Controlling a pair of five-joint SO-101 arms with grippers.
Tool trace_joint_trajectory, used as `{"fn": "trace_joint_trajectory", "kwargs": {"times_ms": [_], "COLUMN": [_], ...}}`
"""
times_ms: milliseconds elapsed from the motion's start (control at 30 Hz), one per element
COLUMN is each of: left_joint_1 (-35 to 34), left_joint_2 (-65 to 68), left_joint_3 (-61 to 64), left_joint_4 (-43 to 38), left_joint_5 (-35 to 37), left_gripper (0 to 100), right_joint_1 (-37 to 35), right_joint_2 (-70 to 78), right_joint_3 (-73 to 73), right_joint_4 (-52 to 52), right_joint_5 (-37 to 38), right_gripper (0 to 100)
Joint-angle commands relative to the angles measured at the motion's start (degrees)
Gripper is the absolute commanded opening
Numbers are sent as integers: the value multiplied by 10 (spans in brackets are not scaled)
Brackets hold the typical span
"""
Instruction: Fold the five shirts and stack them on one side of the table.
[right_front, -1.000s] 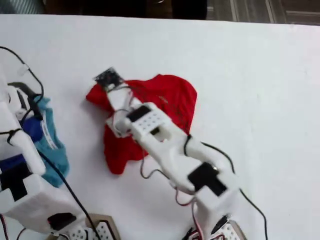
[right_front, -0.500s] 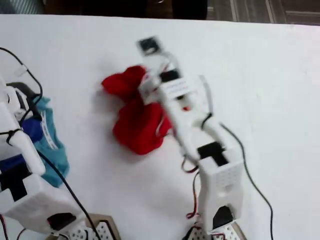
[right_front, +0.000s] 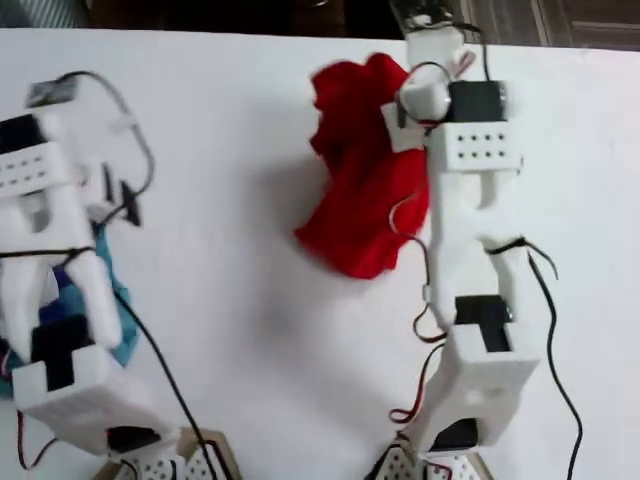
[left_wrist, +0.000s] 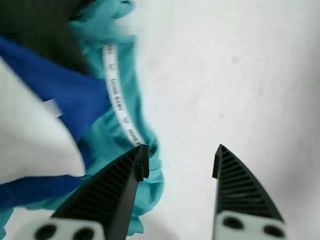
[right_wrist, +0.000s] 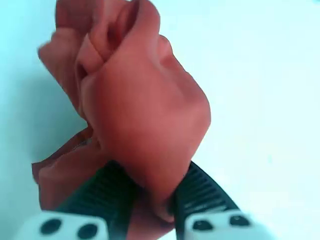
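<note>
- Your right wrist view shows the right end effector (right_wrist: 155, 192) clenched on a bunched fold of the red shirt (right_wrist: 145, 110), with the cloth bulging out past its fingertips.
- The high view adds that the red shirt (right_front: 360, 190) hangs crumpled beside that arm, close to the far edge of the surface (right_front: 250, 330).
- Your left wrist view shows the left end effector (left_wrist: 181, 155) released, with bare surface between its spread jaws. One fingertip sits over the edge of the teal shirt (left_wrist: 120, 135), and a blue shirt (left_wrist: 65, 100) lies on the teal one beyond that fingertip.
- The surface is plain white, and a dark strip of floor (right_front: 560, 20) runs beyond its far edge.
</note>
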Motion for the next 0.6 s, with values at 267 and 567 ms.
{"fn": "trace_joint_trajectory", "kwargs": {"times_ms": [267, 567], "left_joint_1": [51, 51], "left_joint_2": [-25, -25], "left_joint_3": [-17, 22], "left_joint_4": [-12, -37], "left_joint_5": [0, 0], "left_gripper": [225, 225], "right_joint_1": [58, -53], "right_joint_2": [-15, -43], "right_joint_3": [-24, 2], "right_joint_4": [28, 53], "right_joint_5": [6, 6], "right_gripper": [319, 298]}}
